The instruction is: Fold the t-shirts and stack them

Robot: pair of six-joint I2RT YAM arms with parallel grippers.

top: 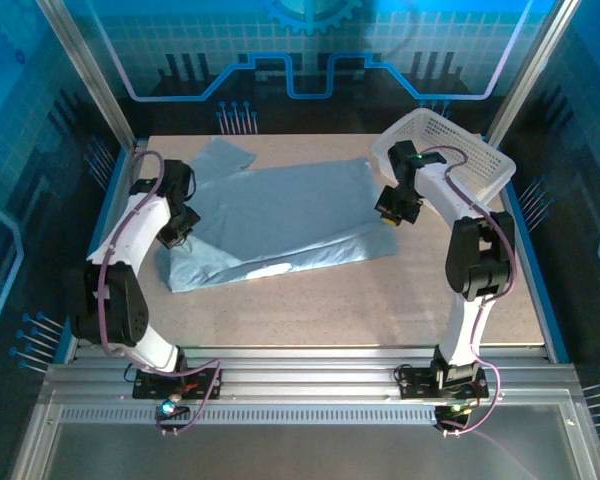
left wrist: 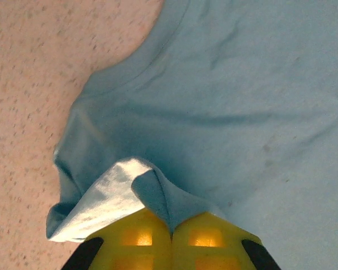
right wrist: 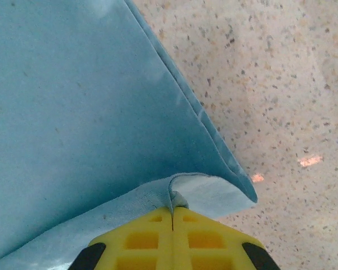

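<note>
The pale grey-blue t-shirt [top: 280, 215] lies spread across the middle of the table, its long front edge doubled over. No print shows on the side facing up. My left gripper [top: 177, 228] is shut on the t-shirt's left end; in the left wrist view the yellow fingers [left wrist: 141, 239] pinch a raised fold of t-shirt [left wrist: 231, 95] near the curved collar. My right gripper [top: 390, 212] is shut on the t-shirt's right end; in the right wrist view the fingers [right wrist: 143, 239] clamp the hem corner of the t-shirt [right wrist: 73, 101], lifted slightly off the table.
A white lattice basket [top: 450, 150] stands at the back right, just behind my right arm. One sleeve [top: 218, 157] lies toward the back left. Bare speckled tabletop [top: 330, 300] stretches along the near side. Metal rails border the table.
</note>
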